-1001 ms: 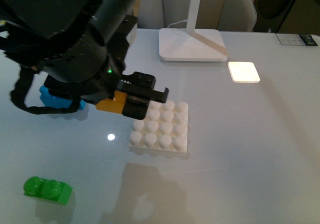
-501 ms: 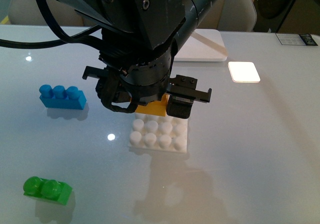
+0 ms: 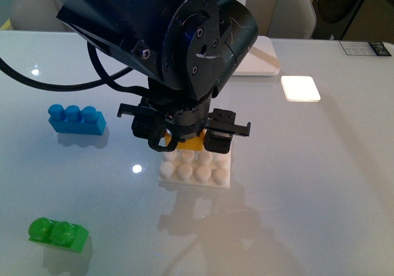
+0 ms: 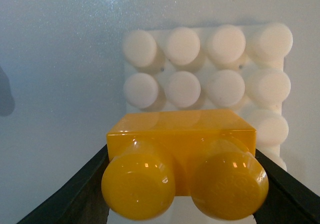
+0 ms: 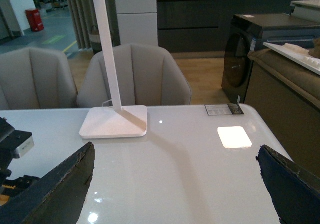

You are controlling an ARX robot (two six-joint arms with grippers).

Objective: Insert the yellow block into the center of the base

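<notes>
Over the base, left pincer clamps the yellow block.

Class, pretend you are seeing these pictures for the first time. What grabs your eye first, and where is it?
A bulky dark arm fills the middle of the front view, its left gripper clamped on a yellow block over the white studded base. Colour draws the eye next: a blue brick at the left, a green brick at the near left, and a glowing square tile at the far right.
</notes>
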